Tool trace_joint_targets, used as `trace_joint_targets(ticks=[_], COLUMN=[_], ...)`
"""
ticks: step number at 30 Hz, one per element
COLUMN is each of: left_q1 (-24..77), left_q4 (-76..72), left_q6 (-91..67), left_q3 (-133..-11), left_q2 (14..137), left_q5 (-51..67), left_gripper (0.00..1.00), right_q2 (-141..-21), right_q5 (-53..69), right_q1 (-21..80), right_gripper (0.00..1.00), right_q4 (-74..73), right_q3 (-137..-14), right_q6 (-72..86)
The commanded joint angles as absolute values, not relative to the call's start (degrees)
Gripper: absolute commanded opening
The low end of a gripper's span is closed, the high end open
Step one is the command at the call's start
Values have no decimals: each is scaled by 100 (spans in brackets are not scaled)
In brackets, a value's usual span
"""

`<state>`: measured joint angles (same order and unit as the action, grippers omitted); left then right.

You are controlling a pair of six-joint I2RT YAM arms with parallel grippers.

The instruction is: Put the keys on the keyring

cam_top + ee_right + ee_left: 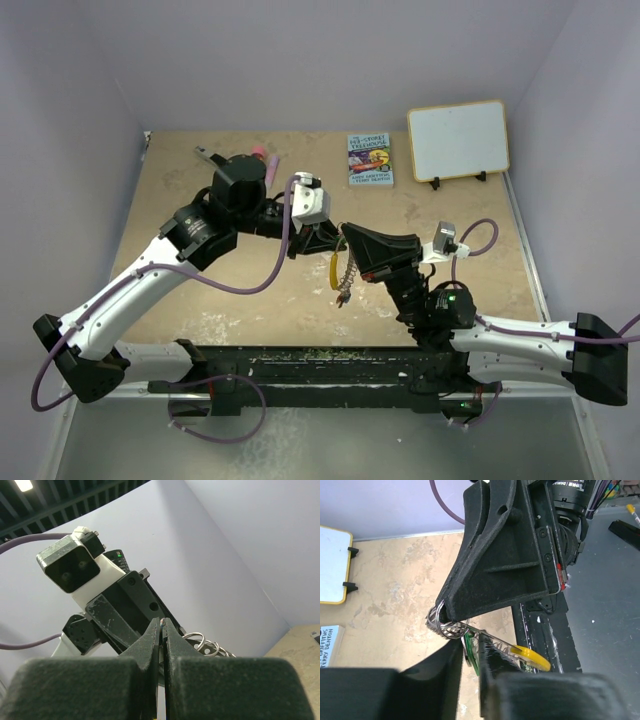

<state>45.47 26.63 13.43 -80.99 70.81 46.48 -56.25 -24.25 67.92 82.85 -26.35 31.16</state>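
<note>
The keyring [335, 268], a silver coil with rings and a yellow-headed key beside it, hangs in the air between my two grippers above the table's middle. My right gripper [348, 238] is shut on its silver rings [441, 621]; a thin ring edge shows between its pads [160, 624]. My left gripper [322, 238] is closed around the green key [470, 655], which hangs edge-on between its fingers right below the rings. A small cluster [345, 290] dangles under the rings. I cannot make out the blue and red tags.
A book [370, 160] and a small whiteboard [458, 140] lie at the back of the tan table. A black-and-silver tool [208, 155] and a pink tube [266, 160] lie at the back left behind my left arm. A black rail [300, 362] runs along the near edge.
</note>
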Motion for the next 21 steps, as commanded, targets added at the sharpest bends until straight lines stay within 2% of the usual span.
trace_joint_targets(ticks=[1,5,21], left_q1=[4579,4580,4586], left_q4=[2279,2339,3628], left_q6=[1109,1151,2879], left_q3=[-8297,-8293,-8763], left_q2=[7082,7049,6762], left_q5=[4866,4894,4116], left_gripper=[12,4,3], right_q2=[-5629,-5595,-5423], right_q5=[-2292,-2295,-2422], right_q1=[6794,6794,6794], right_gripper=[0,0,0], right_q4=[8780,8804,8676], right_q3=[-2821,-2777,-2673], right_q6=[3129,3135,3122])
